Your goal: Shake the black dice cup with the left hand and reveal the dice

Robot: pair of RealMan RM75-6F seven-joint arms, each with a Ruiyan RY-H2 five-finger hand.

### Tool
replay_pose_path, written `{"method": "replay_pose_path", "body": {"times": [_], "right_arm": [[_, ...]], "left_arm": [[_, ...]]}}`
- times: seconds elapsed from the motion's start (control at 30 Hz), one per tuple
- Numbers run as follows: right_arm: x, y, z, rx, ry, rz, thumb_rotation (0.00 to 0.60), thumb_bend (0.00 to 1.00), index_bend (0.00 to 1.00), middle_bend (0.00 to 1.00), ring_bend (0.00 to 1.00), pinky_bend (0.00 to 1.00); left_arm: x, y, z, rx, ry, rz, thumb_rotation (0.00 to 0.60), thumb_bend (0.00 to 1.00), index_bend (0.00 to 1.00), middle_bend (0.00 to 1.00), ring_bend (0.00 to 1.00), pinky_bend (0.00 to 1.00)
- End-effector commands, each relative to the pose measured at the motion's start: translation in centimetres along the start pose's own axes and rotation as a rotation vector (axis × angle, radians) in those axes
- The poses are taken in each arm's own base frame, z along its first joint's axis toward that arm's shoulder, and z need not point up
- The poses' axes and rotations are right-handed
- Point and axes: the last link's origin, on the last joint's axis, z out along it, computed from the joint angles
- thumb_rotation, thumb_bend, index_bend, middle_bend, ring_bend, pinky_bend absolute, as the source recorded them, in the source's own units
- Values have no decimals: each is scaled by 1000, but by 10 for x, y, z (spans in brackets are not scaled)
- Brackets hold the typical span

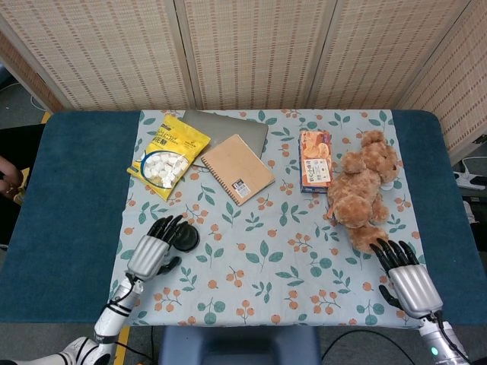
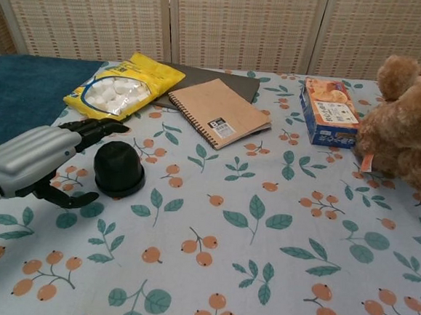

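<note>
On the counter's [image 1: 76,190] left side, the cup [image 2: 118,168] stands mouth down, just beside the left hand [image 2: 31,162], fingers [image 2: 96,127] spread, holding nothing. Right hand [image 1: 409,277] rests open-fingered near the bear [image 1: 361,190].

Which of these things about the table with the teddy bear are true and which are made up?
1. The black dice cup stands mouth down on the tablecloth. True.
2. The left hand is lifting the cup in the air. False: the hand is open beside the cup, not gripping it.
3. The teddy bear lies near the right side of the cloth. True.
4. The spiral notebook lies on top of the teddy bear. False: it lies left of the bear, partly on a grey laptop.
5. The right hand holds the snack box. False: it is open near the table's front edge, holding nothing.
</note>
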Motion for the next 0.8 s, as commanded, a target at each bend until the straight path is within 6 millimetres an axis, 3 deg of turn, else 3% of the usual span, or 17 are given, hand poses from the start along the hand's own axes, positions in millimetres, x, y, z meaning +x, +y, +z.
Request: {"method": "replay_pose_path", "body": {"times": [0.03,0.3,0.8], "right_arm": [[0,0,0,1,-1,1,600,269,0,0,0,0],[1,1,0,-2,3,6,600,269,0,0,0,0],[1,1,0,0,-7,4,600,269,0,0,0,0]], "left_arm": [[-3,3,2,-9,-11,3,600,315,0,0,0,99],[-15,9,11,-17,-42,19,600,314,0,0,0,109],[-31,-1,25,34,-63,79,600,317,36,19,0,135]]}}
